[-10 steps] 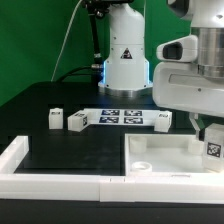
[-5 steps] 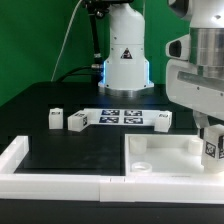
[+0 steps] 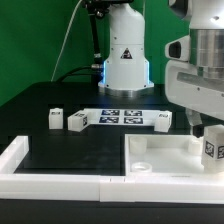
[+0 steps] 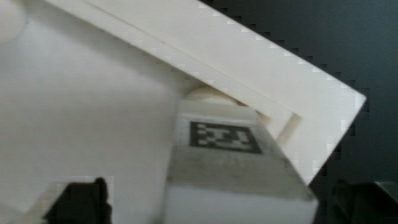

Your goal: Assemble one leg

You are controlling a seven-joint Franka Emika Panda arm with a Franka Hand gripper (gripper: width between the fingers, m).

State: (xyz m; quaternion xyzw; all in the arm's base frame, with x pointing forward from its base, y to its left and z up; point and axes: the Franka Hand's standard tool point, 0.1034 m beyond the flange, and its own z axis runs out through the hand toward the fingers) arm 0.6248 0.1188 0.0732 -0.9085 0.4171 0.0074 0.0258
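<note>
One leg [image 3: 212, 149], a small white block with a square marker, stands at the right corner of the large flat white square piece [image 3: 160, 152]. My gripper [image 3: 207, 133] is right over it. In the wrist view the leg [image 4: 226, 138] runs between my dark fingertips [image 4: 77, 201], and its rounded end meets the edge of the square piece [image 4: 107, 90]. The jaws straddle the leg with a gap on one side, so my gripper [image 4: 217, 203] looks open. Three more legs lie on the black table: two [image 3: 56, 119] [image 3: 78, 121] at the exterior view's left and one [image 3: 163, 120] further right.
The marker board [image 3: 122, 116] lies on the table between the loose legs, in front of the robot base [image 3: 125, 55]. A white raised rim [image 3: 20, 160] runs along the table's front and left. The square piece has a round hole [image 3: 141, 166] near its front corner.
The wrist has turned. The leg under it has stayed almost in place, with its marker still facing the camera.
</note>
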